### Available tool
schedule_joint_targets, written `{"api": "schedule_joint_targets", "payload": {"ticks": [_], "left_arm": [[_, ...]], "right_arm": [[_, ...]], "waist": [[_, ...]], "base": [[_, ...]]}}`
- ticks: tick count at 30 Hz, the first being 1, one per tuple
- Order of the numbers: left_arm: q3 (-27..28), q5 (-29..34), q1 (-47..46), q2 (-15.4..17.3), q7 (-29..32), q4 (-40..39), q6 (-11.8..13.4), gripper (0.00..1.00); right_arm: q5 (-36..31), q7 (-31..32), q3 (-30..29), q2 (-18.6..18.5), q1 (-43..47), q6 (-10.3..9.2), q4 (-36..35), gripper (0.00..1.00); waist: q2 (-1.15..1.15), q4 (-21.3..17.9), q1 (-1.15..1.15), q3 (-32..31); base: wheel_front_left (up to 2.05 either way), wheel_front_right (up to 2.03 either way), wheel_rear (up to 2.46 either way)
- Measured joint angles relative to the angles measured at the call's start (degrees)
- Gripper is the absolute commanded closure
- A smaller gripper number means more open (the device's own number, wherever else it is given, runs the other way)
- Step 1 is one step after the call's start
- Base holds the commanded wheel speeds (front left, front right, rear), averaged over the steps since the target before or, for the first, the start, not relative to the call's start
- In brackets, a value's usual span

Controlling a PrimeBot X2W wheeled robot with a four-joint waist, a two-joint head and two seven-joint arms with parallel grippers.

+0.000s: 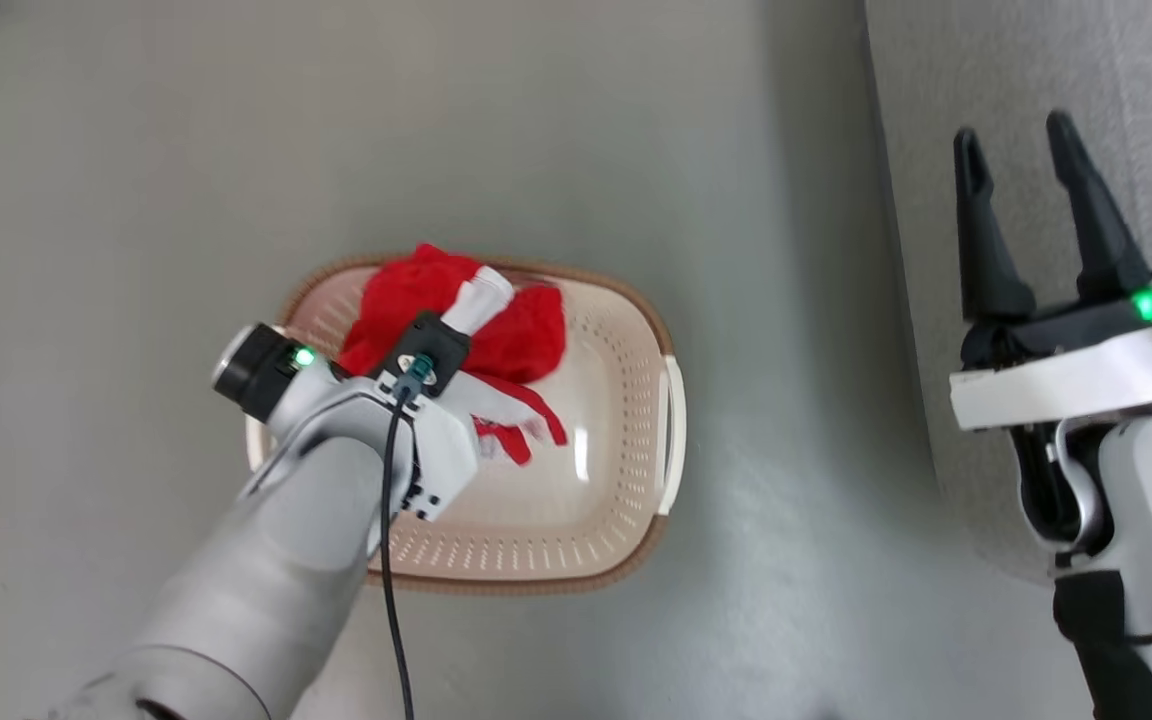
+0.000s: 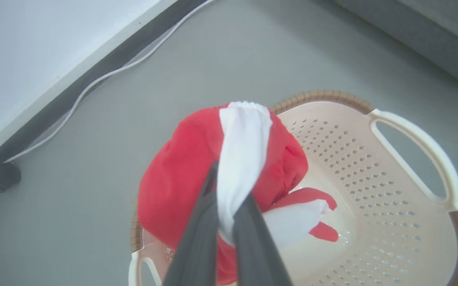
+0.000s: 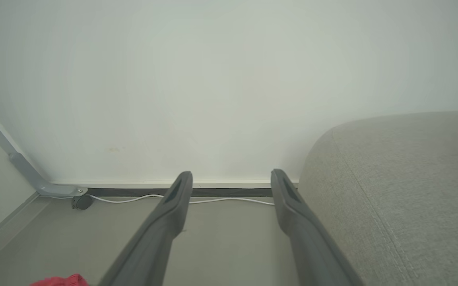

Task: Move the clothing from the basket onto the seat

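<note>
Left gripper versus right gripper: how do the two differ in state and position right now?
The left gripper is shut on the clothing, pinching a white strip of it; the right gripper is open and holds nothing. The left gripper is over the basket; the right gripper is at the edge of the seat. Both have two long dark fingers.

No words, numbers or signs can be read on anything here. The bunched-up red and white clothing [image 2: 173, 178] shows plain cloth, and the basket [image 2: 392, 206] wall shows little holes.
</note>
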Motion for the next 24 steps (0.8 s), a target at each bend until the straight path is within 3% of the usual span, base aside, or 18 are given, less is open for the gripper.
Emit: {"api": "schedule_joint_targets", "payload": {"ticks": [13,24], "left_arm": [[8.9,-1.2,11.8,-0.2,-0.2,-17.3,3.1,1.0],[19.4,1.9,21.9,0.4,-0.2,-33.9,3.1,1.0]], "right_arm": [[-0.5,0.0,1.0,0.2,7.8,0.0,4.2,0.0],[-1.4,0.0,2.6,2.1,13.4,0.0,7.2,0.0]], "waist": [[0.0,4.0,0.0,-14.2],[0.0,5.9,0.0,-23.9]], "base": [[0.0,0.0,0.0],[0.0,0.0,0.0]]}}
